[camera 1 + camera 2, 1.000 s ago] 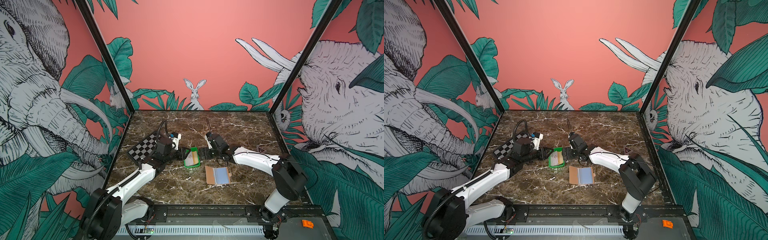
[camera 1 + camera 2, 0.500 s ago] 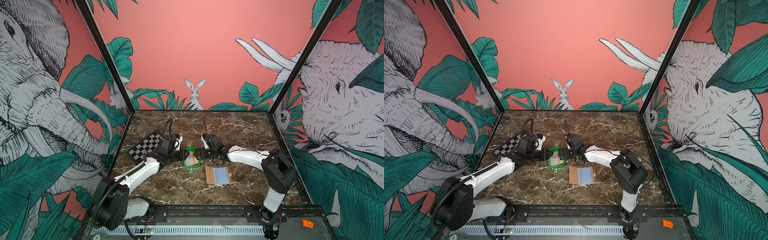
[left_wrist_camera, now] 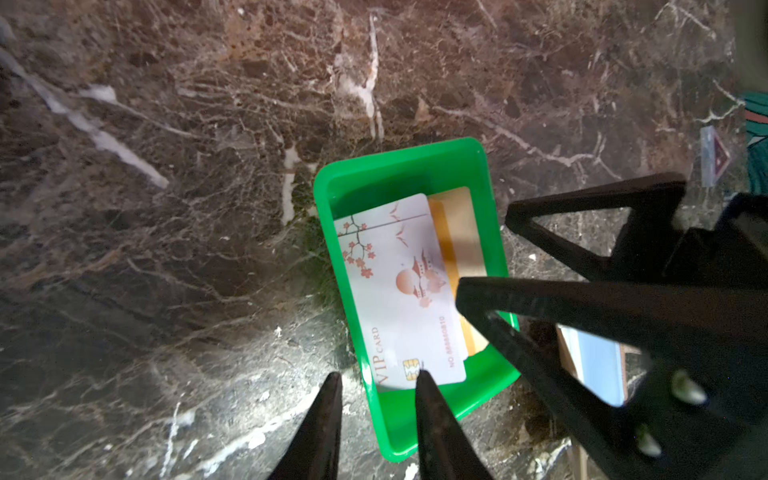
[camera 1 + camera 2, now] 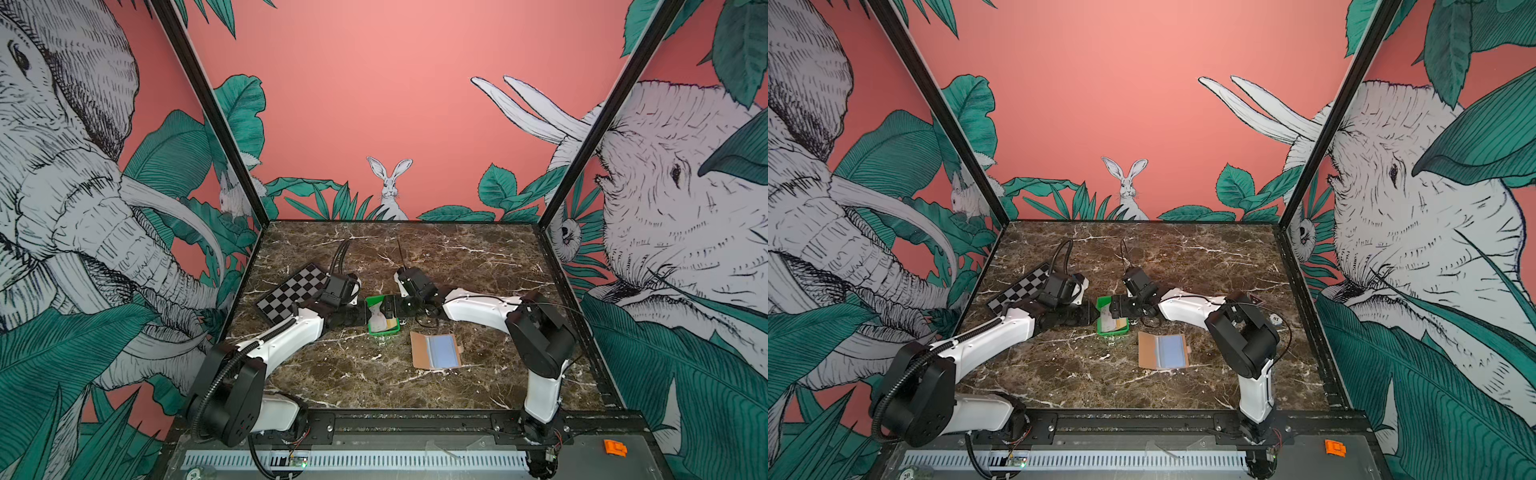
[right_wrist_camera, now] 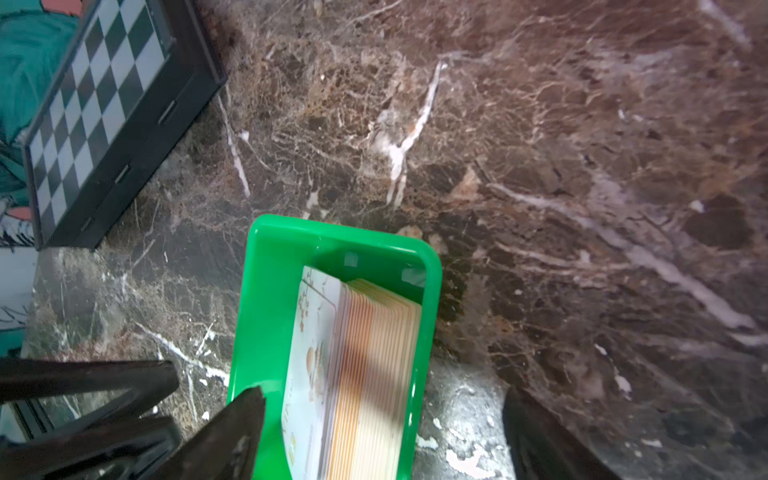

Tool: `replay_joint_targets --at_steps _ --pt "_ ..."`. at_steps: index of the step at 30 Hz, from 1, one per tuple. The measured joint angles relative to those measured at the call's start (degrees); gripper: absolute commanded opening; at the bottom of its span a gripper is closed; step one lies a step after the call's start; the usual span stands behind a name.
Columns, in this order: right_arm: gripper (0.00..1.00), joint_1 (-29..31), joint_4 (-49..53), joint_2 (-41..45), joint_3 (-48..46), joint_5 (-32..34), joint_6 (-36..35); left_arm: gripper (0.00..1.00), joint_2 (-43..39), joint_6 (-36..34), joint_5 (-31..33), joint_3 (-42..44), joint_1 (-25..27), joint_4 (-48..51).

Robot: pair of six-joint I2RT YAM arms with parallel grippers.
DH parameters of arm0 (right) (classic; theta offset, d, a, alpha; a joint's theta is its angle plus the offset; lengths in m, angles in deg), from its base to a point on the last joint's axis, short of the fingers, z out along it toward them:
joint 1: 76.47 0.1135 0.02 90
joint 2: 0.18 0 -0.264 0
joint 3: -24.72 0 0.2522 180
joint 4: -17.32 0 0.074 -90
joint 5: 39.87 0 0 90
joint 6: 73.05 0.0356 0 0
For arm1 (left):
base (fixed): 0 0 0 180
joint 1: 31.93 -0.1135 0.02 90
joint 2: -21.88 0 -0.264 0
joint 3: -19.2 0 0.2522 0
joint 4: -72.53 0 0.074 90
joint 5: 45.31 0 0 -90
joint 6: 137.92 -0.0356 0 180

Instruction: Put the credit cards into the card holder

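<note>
Both arms moved in: spread right claw (image 5: 382, 424) straddles credit cards (image 3: 399, 286); left claw (image 3: 378, 378) half-parted, empty.

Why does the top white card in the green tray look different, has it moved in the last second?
No. The white card lay flat in the green tray before; now my right claw hides part of it.

The top card (image 3: 399, 291) of the stack in the green tray (image 3: 478, 166) reads "VIP CARD" along one long edge, beside its gold chip, just past my left fingertips (image 3: 422, 380). Farther from the chip along the same card runs a small orange number starting "NO", its digits too blurred for me to make out. Nothing else is legible to me.
</note>
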Motion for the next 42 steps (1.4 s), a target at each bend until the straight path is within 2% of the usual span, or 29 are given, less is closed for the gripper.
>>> replay_joint_targets --at_steps 12,26,34,42 --pt "0.72 0.3 -1.0 -2.0 1.2 -2.1 -1.2 0.32 2.9 2.4 -3.0 0.8 0.1 -1.9" --pt "0.78 0.4 -0.5 -2.0 1.2 -1.7 -3.3 0.32 3.8 7.9 -7.8 2.7 2.1 -7.0" --pt "0.79 0.4 0.8 -2.1 1.2 -0.9 -4.6 0.3 2.7 7.6 -5.4 2.5 2.3 -3.8" --pt "0.79 0.4 1.7 -2.0 0.9 -0.9 -5.6 0.25 1.3 5.6 -4.6 -1.3 2.3 -1.8"
